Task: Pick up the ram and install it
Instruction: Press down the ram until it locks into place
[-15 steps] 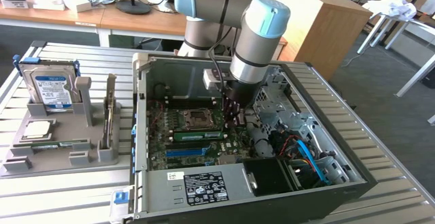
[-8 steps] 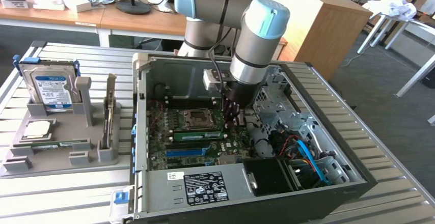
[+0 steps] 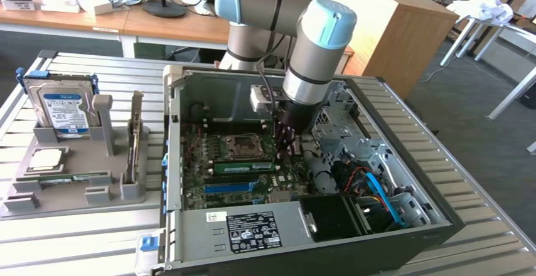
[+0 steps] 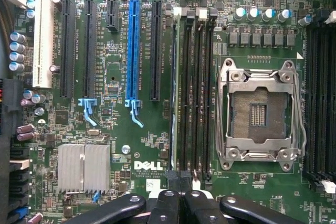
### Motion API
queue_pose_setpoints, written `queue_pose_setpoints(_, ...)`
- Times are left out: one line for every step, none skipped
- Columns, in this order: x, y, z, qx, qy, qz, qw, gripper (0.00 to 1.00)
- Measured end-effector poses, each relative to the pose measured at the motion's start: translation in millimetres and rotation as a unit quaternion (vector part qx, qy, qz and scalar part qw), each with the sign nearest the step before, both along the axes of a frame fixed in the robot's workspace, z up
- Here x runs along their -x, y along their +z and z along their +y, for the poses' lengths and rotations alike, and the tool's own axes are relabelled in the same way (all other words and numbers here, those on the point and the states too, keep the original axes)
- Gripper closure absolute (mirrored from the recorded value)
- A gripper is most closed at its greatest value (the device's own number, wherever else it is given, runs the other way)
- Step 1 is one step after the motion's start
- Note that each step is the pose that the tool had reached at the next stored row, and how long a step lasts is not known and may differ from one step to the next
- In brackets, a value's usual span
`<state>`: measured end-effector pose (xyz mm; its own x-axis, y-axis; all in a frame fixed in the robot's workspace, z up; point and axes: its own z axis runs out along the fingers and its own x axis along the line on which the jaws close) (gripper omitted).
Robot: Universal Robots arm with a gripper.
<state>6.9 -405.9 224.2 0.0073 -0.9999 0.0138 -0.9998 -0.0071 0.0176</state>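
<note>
Heads up on where you're at: your black two-finger gripper (image 4: 178, 195) has its fingers pressed together with no gap. The tips sit right at the near end of the long thin green ram stick (image 4: 174, 93), which looks edge-on from the wrist and seems to be standing in the outermost black memory slot, running straight away from the hand. I honestly can't tell if you're pinching the board's edge or just pushing on top of it. In the exterior view the same green stick (image 3: 243, 167) lies alongside the gripper (image 3: 289, 155), low in the open case. The biggest risk, I'd say, is pushing on one end only. The stick could rock, seat crooked and leave the far end riding high. The white slot clips (image 4: 178, 12) at the far end of the slot don't clearly read as snapped in, so don't count it as seated. If the stick is a hair off the slot, a hard push could flex the green Dell motherboard (image 4: 113, 77) or chew the contacts. Just off to one side of the ram is the open silver-framed processor socket (image 4: 260, 111). A slip of the fingertips that way could land on its exposed pins. The long blue expansion slot (image 4: 133, 51) on the other side is less of a worry.
</note>
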Motion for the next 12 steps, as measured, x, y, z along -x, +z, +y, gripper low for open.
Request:
queue_pose_setpoints(0.0, -0.2, 0.0, 0.0001, 0.0, 0.0001, 1.0, 0.9)
queue_pose_setpoints(0.0, -0.2, 0.0, 0.0, 0.0, 0.0001, 1.0, 0.9)
queue_pose_setpoints(0.0, -0.2, 0.0, 0.0, 0.0, 0.0001, 1.0, 0.9)
queue_pose_setpoints(0.0, -0.4, 0.0, -0.0002, 0.0, 0.0, 1.0, 0.9)
queue_pose_setpoints(0.0, -0.4, 0.0, -0.0001, 0.0, 0.0, 1.0, 0.9)
queue_pose_setpoints(0.0, -0.6, 0.0, -0.0002, 0.0, 0.0, 1.0, 0.9)
queue_pose_setpoints(0.0, -1.0, 0.1, -0.0002, 0.0, 0.0, 1.0, 0.9)
queue_pose_setpoints(0.0, -1.3, 0.0, -0.0001, 0.0, 0.0, 1.0, 0.9)
queue_pose_setpoints(0.0, -1.5, 0.0, 0.0, 0.0, 0.0001, 1.0, 0.9)
queue_pose_setpoints(0.0, -1.5, 0.0, 0.0, 0.0, 0.0001, 1.0, 0.9)
queue_pose_setpoints(0.0, -1.5, 0.0, 0.0, 0.0, 0.0001, 1.0, 0.9)
queue_pose_setpoints(0.0, -1.5, 0.0, 0.0, 0.0, 0.0001, 1.0, 0.9)
